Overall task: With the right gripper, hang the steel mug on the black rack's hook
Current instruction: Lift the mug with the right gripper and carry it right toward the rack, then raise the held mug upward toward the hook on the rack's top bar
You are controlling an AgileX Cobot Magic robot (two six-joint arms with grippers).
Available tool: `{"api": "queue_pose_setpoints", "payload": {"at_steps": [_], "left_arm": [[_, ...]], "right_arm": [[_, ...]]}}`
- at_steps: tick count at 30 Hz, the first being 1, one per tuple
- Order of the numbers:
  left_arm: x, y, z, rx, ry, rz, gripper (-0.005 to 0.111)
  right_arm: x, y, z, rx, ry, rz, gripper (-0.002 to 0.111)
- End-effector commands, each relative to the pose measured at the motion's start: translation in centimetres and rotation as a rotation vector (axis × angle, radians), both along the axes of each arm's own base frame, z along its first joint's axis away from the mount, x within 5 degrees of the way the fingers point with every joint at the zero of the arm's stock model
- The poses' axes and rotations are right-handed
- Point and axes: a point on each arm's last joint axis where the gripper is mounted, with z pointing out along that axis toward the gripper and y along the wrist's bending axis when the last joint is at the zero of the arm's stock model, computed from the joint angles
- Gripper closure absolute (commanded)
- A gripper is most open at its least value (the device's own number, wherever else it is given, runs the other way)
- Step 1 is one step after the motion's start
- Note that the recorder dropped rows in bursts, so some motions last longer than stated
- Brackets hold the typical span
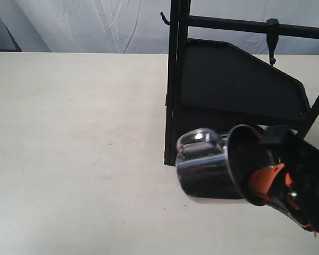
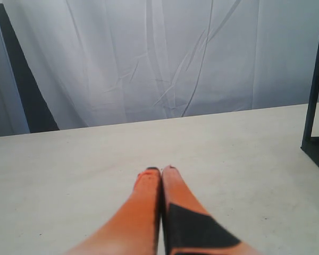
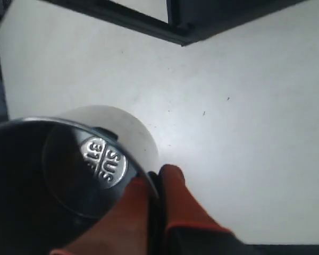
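Observation:
The steel mug [image 1: 210, 172] is held on its side in the air in front of the black rack [image 1: 228, 90], handle loop [image 1: 198, 138] upward and mouth toward my right gripper [image 1: 260, 186]. That gripper is shut on the mug's rim, one orange finger inside and one outside. In the right wrist view the mug [image 3: 69, 159] shows its stamped bottom, with the rim pinched at the right gripper [image 3: 155, 178]. The hook [image 1: 272, 45] hangs from the rack's top bar, above and to the right of the mug. My left gripper [image 2: 160, 171] is shut on nothing, high over the table.
A short curled prong [image 1: 164, 18] sticks out at the rack's upper left corner. The rack's post [image 2: 315, 79] stands right of the left gripper, and its base [image 3: 165, 24] lies beyond the mug. The pale table [image 1: 74, 149] stretches left; a white curtain [image 2: 165, 58] hangs behind.

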Motion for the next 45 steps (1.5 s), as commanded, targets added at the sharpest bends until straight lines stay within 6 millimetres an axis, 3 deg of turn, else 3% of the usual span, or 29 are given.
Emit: {"api": "queue_pose_setpoints", "payload": {"at_steps": [1,12,21,31,35,38,45], "left_arm": [[0.0,0.0,0.1,-0.003,-0.009,-0.005,0.105],[0.0,0.0,0.1,-0.003,-0.009,-0.005,0.105],[0.0,0.0,0.1,-0.003,-0.009,-0.005,0.105],[0.0,0.0,0.1,-0.003,-0.009,-0.005,0.105],[0.0,0.0,0.1,-0.003,-0.009,-0.005,0.105],[0.0,0.0,0.1,-0.003,-0.009,-0.005,0.105],[0.0,0.0,0.1,-0.003,-0.009,-0.005,0.105]], "right_arm": [[-0.4,-2.1,-1.0,0.163,0.03,-0.174,0.109],[0.1,-3.4,-1.4,0.045,-0.07,-0.209,0.109],[1.0,-3.6,-0.6,-0.03,-0.267,-0.176,0.109],[1.7,-2.0,-0.1,-0.058,-0.317,-0.117,0.109],[1.7,-1.5,-0.9,-0.069,-0.236,-0.13,0.109],[1.8,-0.1,-1.3,-0.037,-0.211,-0.069,0.109],[3.4,1.1,-2.2,-0.269,-0.375,0.001,0.109]]}}
